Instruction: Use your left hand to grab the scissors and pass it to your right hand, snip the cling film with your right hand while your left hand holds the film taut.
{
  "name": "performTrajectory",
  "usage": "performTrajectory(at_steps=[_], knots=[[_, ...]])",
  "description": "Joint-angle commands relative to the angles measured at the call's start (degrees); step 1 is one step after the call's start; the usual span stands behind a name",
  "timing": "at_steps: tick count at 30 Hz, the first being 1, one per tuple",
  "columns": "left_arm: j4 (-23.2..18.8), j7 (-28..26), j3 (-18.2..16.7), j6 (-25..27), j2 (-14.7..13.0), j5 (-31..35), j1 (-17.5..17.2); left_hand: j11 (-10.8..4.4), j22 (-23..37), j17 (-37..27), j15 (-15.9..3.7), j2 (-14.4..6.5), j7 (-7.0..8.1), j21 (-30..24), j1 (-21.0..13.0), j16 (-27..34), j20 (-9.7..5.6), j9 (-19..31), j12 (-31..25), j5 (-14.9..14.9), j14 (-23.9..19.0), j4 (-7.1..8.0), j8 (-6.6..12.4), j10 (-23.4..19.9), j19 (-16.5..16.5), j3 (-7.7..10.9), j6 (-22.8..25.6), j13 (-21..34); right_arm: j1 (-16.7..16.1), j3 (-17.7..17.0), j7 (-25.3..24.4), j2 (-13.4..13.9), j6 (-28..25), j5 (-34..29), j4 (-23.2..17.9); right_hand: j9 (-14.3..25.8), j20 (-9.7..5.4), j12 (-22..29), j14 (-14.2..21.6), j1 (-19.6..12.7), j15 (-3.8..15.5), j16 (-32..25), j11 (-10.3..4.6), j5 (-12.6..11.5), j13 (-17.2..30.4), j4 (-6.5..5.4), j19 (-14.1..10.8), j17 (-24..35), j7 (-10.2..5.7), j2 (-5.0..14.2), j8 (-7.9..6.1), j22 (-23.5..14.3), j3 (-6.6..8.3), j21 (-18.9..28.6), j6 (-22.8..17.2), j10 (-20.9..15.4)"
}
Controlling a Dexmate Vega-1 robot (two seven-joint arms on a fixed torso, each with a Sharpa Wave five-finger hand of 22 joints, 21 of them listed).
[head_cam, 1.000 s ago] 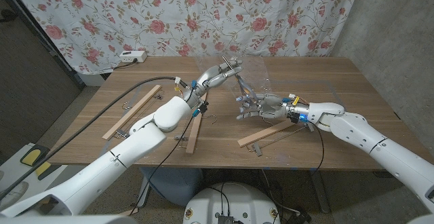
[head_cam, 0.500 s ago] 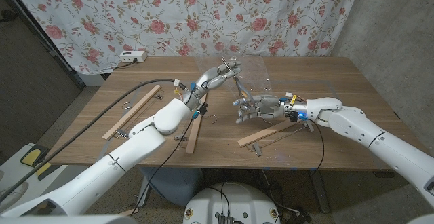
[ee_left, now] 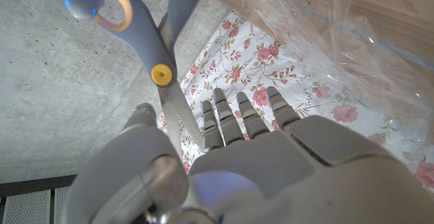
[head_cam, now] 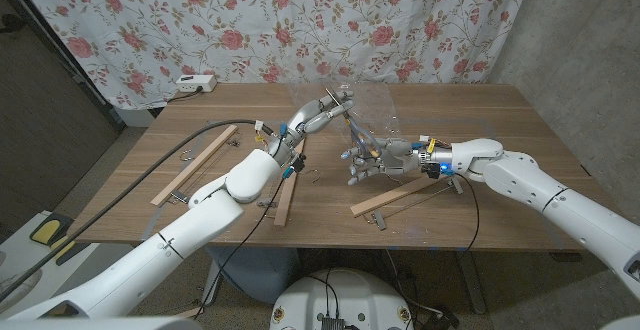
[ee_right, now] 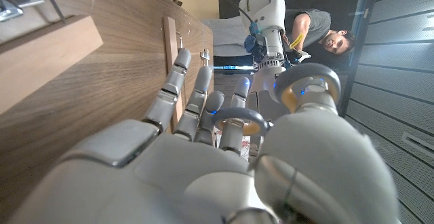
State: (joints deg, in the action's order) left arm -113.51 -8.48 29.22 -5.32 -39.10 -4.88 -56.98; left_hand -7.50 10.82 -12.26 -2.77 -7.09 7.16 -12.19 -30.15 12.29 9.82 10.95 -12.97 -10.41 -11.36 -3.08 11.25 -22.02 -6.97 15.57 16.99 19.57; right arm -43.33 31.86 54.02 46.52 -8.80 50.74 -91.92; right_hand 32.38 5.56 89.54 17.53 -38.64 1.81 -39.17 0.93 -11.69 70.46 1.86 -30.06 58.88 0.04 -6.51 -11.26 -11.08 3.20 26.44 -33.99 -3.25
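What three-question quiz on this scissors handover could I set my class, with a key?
1. True or false: the left hand grips the scissors by the handles.
2. The scissors' handles point toward: A) the right hand; B) a power strip; C) the table's left edge.
3. Fill in: the curtain behind the table has a ____ pattern.

Key: 1 false, it grips the blades; 2 A; 3 floral.

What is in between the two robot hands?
The scissors: in the head view they bridge the gap from the left hand, gripping the blades, down to the right hand at the handles.
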Motion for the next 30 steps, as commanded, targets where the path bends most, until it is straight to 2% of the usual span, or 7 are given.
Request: performTrajectory(at_steps=[1, 6, 15, 30], knots=[[-1.33, -1.25, -0.47, 0.76, -0.29, 0.22, -1.73, -0.33, 0.05, -0.16, -0.08, -0.11, 0.28, -0.26, 0.16, 0.06, 0.1, 0.06, -0.19, -0.37, -0.28, -0.15, 0.32, -0.22, -0.5, 0.4, 0.47, 0.0, -0.84, -0.88, 0.41, -0.57, -0.25, 2.6, 1.05, -0.1, 0.67, 0.09, 0.39, 2.96, -0.68, 0.15, 0.82, -0.66, 0.11, -1.23, -0.28, 0.15, 6.63, -0.69, -0.64, -0.08, -1.4, -0.24, 4.79, -0.43], [-1.81, -1.69, -0.78, 0.66, -0.54, 0.22, -2.61, -0.21, 0.06, -0.16, -0.06, -0.11, 0.33, -0.25, 0.17, 0.05, 0.11, 0.06, -0.22, -0.38, -0.29, -0.21, 0.3, -0.27, -0.49, 0.44, 0.43, -0.04, -1.36, -1.93, 0.07, -0.34, -1.2, 4.43, 0.68, -0.31, 1.12, 0.21, 0.52, 5.04, -1.37, 0.24, 1.37, -1.0, 0.16, -2.16, -0.24, 0.1, 7.23, -1.1, -0.79, -0.08, -2.51, -0.45, 4.34, -0.89], [-2.15, -2.4, -1.57, 0.34, -0.93, -0.18, -4.04, -0.35, 0.06, -0.15, -0.09, -0.09, 0.31, -0.24, 0.16, 0.03, 0.21, 0.06, -0.24, -0.39, -0.32, -0.34, 0.34, -0.27, -0.5, 0.52, 0.56, -0.11, -2.38, -3.67, -2.42, -1.0, -3.67, 7.77, 1.9, -0.52, 1.64, 0.06, 1.46, 8.81, -1.36, 0.09, 1.77, -1.54, -0.15, -4.02, -0.5, -0.03, 7.49, -1.07, -1.24, -0.11, -4.24, -0.69, 3.15, -1.91], [-1.79, -3.47, -2.65, -0.59, -1.03, -1.05, -5.93, -0.43, 0.07, -0.15, -0.13, 0.03, 0.31, -0.21, 0.18, -0.02, 0.17, 0.06, -0.31, -0.39, -0.31, -0.56, 0.41, -0.3, -0.5, 0.61, 0.84, -0.22, -3.63, -6.25, -5.43, -0.39, -3.66, 8.62, 1.09, -0.57, 1.51, 0.05, 1.47, 10.13, -1.38, -0.04, 1.82, -2.01, -0.01, -4.81, -1.01, 0.27, 7.49, -0.61, -1.26, -0.13, -4.91, -0.76, 3.06, -2.08]])
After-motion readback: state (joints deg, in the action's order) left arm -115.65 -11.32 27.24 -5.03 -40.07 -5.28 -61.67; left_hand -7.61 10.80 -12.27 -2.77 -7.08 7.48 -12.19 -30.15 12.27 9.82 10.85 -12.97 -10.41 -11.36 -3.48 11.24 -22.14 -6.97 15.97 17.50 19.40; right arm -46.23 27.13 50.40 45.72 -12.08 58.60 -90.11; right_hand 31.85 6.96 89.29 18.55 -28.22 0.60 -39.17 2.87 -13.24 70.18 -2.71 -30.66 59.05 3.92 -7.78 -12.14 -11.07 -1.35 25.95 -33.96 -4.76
